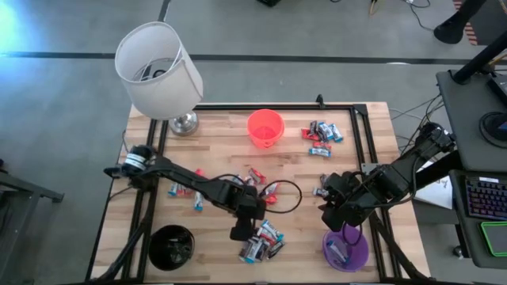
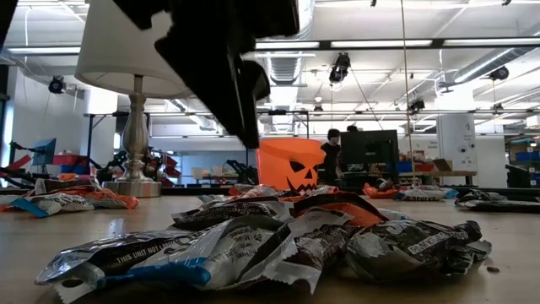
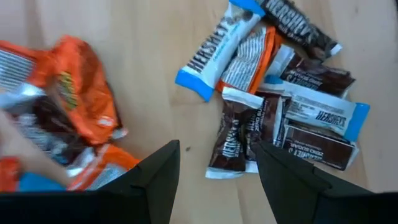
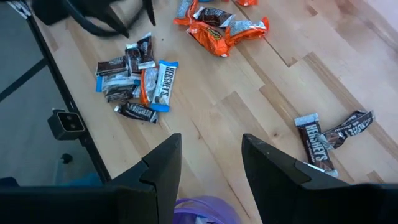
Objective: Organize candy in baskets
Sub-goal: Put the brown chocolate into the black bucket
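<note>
candy bars (image 1: 260,241) lie heaped just ahead of and below the left gripper (image 1: 240,232), whose fingers stand apart and empty over bare wood; its wrist view shows a dark hershey's bar (image 3: 229,142) just beyond the gap between the fingers, with a blue-and-white hershey's bar (image 3: 214,53) farther out and orange reese's wrappers (image 3: 78,87) off to one side. each piece looks light and thin, the wrapper crinkly and slick, so i judge it will slide or rotate if nudged from one edge only (and the overlapping neighbours may come along). the best hold is probably across the short width at mid-length, fingers straddling the firm bar inside and not the loose crimped ends, which would fold. the right gripper (image 1: 331,212) hovers with its fingers also parted and holding nothing, the purple basket (image 1: 346,249) directly beneath it and already holding a piece or two; a pair of dark bars (image 4: 329,137) lies on the table (image 1: 301,166) beyond its fingers. the orange basket (image 1: 265,127) stands well beyond both grippers at the far side, and the black basket (image 1: 171,245) sits off to the left gripper's outer side, near the table's front edge.
</note>
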### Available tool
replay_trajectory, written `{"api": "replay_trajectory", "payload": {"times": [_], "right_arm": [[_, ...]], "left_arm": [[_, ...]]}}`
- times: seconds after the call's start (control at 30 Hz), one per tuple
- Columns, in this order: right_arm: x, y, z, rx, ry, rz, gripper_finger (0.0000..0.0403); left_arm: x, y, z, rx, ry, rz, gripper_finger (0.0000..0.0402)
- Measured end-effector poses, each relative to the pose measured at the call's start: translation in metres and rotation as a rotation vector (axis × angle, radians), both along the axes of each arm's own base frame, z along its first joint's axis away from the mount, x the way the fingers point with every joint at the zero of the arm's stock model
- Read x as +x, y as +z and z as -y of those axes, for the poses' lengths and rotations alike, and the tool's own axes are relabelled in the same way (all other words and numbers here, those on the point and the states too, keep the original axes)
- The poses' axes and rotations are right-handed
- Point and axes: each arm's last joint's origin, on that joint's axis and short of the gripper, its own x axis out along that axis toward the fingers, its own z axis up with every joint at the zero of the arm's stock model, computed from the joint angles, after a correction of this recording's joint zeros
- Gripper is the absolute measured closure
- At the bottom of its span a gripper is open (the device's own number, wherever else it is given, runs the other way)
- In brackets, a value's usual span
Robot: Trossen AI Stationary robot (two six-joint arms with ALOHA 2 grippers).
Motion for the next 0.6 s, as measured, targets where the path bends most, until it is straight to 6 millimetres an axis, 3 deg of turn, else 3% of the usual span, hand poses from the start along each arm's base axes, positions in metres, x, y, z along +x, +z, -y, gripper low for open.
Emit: {"api": "replay_trajectory", "payload": {"times": [0.6], "right_arm": [[0.000,0.000,0.000,0.001,-0.001,0.001,0.0243]], "left_arm": [[0.012,-0.035,0.010,-0.079,-0.044,-0.037,0.0208]]}}
